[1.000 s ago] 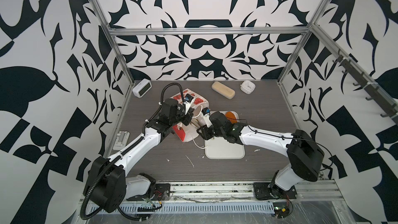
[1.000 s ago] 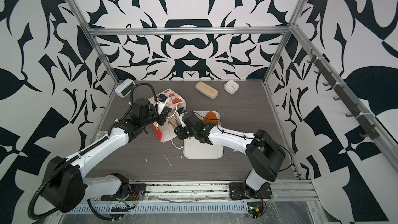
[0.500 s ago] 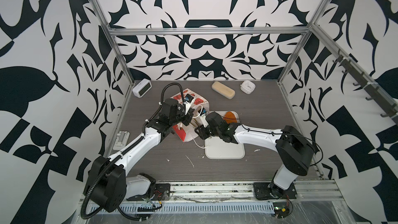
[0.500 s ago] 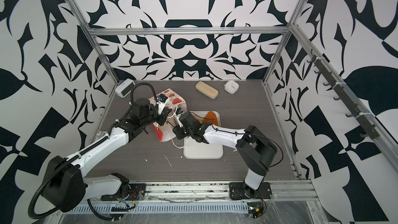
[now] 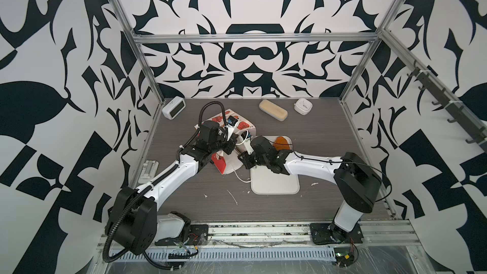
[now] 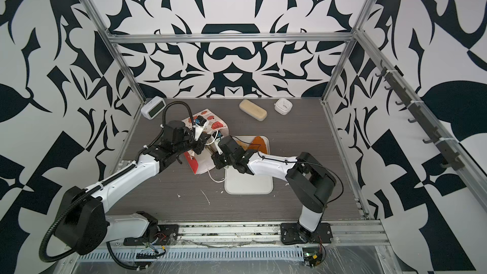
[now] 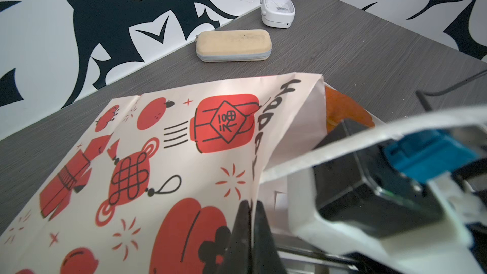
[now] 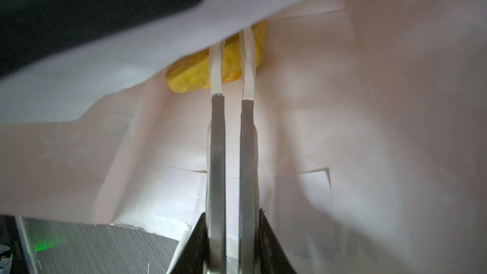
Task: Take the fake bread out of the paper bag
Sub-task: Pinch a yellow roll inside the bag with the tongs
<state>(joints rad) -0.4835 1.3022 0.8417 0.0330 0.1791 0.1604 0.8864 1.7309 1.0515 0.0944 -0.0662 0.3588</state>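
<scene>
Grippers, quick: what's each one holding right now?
Left gripper: closed, pinching the bag by its edge.
Right gripper: closed on a bread inside the bag; its tips are hidden by paper.

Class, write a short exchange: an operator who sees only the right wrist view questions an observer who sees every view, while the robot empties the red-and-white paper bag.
Operator: My right gripper pinches a glossy yellow toy pastry inside the red-and-white paper bag. What holds the bag open?
Observer: The left gripper, shut on the bag's rim.
Operator: Is anything out already?
Observer: Yes, in both top views a golden-brown toy pastry lies on the flat white rectangular tray.
</scene>
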